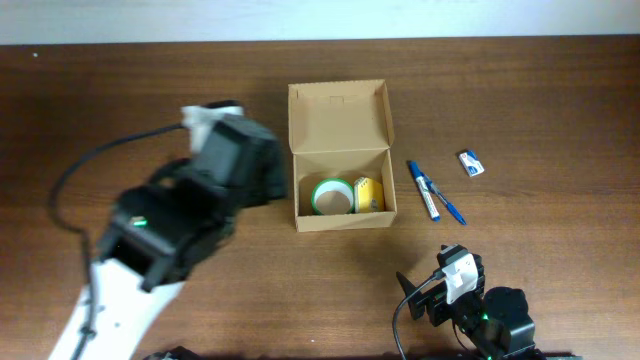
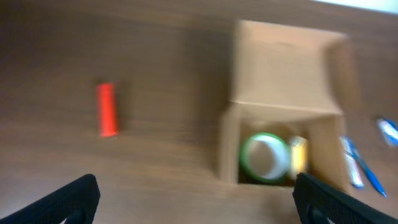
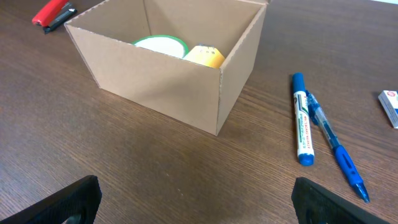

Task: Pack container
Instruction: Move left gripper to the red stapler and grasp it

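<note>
Brown wooden table with open cardboard box, blue marker, blue pen, white packet, red cylinder

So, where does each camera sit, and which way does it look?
Overhead: above the table, looking down at the container; left arm and right arm show.
Left wrist: high, tilted down at the container and red marker; left fingers show.
Right wrist: low, facing the container's side and the pens; right fingers show.
Shared: all see the green tape roll inside.

Brown container, green tape roll.
</note>
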You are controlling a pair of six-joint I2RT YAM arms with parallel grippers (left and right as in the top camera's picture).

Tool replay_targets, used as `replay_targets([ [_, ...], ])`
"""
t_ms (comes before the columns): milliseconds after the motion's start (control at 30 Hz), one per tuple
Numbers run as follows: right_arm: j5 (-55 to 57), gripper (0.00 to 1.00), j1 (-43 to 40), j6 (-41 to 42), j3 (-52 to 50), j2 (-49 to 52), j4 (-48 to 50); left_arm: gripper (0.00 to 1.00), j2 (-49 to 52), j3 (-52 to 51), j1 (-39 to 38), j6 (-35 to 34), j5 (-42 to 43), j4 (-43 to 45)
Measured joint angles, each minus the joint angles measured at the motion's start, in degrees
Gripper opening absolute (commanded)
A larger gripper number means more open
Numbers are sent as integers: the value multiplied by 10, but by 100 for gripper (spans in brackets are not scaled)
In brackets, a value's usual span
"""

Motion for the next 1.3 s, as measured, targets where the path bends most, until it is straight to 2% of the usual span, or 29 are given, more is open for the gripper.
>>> replay_targets([
  [133,0,99,0,0,0,0,0,100,-16,-6,137,9,6,-22],
  [300,0,99,0,0,0,0,0,100,-17,-129,221,57,51,67],
  [433,0,99,0,0,0,0,0,100,-12,-223,246,83,82,135],
  [500,0,99,0,0,0,0,0,100,10,-238,257,101,86,158],
  [600,0,99,0,0,0,0,0,100,78,-243,261,117,87,174],
  [833,0,99,0,0,0,0,0,100,270,-246,261,159,91,281],
  [1000,0,99,0,0,0,0,0,99,335,-248,288,170,109,334],
  [1133,0,99,0,0,0,0,0,89,355,-248,323,181,139,353],
  [1167,0,99,0,0,0,0,0,83,356,-248,324,185,142,359],
  [1233,0,99,0,0,0,0,0,64,357,-248,323,195,147,370],
  [1300,0,99,0,0,0,0,0,51,357,-248,323,199,148,382],
])
